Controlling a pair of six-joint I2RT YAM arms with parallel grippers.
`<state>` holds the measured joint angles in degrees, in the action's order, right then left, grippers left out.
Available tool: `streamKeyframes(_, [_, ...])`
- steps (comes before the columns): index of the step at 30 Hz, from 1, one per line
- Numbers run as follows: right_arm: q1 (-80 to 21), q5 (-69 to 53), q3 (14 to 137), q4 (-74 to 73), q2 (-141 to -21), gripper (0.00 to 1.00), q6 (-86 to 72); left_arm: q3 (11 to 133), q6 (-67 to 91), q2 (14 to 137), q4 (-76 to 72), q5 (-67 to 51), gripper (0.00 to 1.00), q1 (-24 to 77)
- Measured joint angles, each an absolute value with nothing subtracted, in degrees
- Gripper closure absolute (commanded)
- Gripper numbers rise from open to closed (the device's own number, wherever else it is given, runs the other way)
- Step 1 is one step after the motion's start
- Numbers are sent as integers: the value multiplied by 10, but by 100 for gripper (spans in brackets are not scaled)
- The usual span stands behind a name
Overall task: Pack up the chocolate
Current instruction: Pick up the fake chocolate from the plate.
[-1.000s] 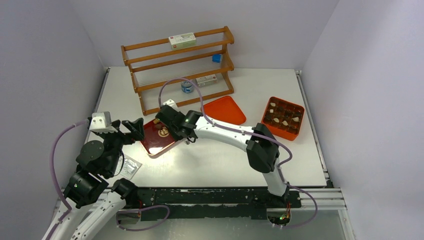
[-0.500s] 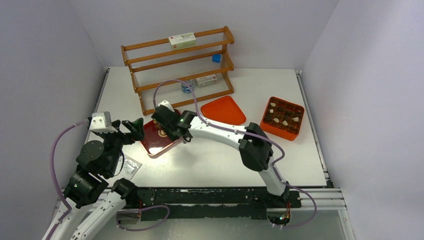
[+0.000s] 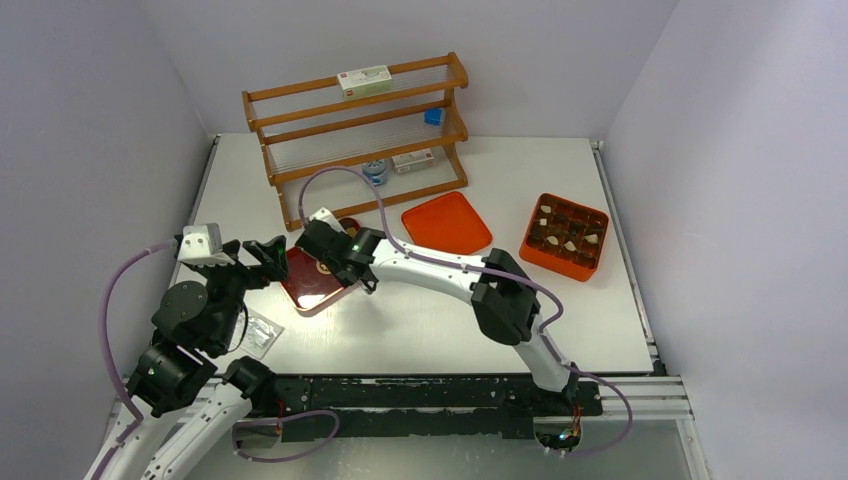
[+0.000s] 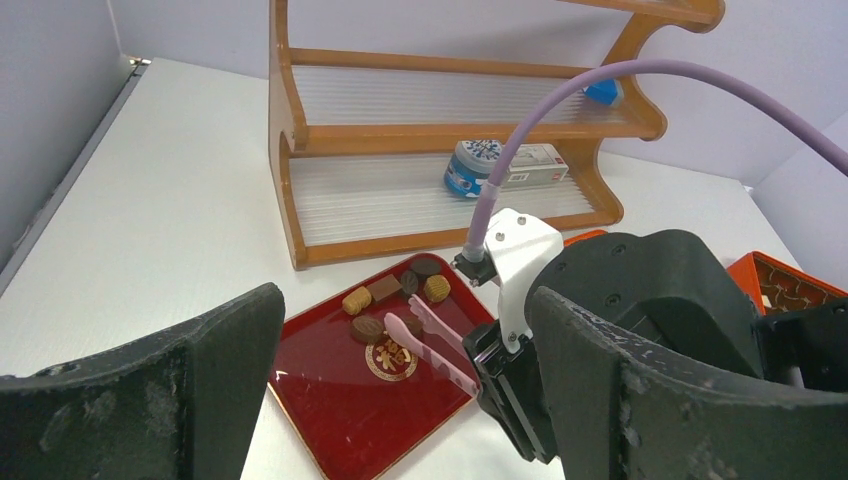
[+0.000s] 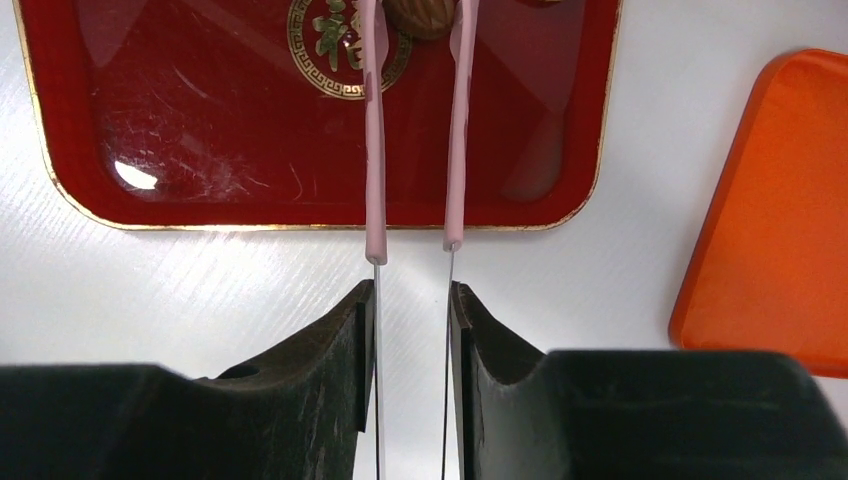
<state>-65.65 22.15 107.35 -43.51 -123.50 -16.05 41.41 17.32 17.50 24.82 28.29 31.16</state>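
The right gripper (image 5: 412, 300) is closed narrowly on the pink tongs (image 5: 375, 150); their tips sit either side of a brown chocolate (image 5: 425, 15) on the red tray (image 5: 200, 120); the right arm reaches leftward, low across the table; the left gripper (image 3: 272, 260) hangs wide apart high above the table, holding nothing.
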Motion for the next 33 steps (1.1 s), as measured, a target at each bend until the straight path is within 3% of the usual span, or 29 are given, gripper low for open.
streamKeyframes(33, [-658,218,1034,-445,-1181,69,-171,414,173,172,248,283,2,312])
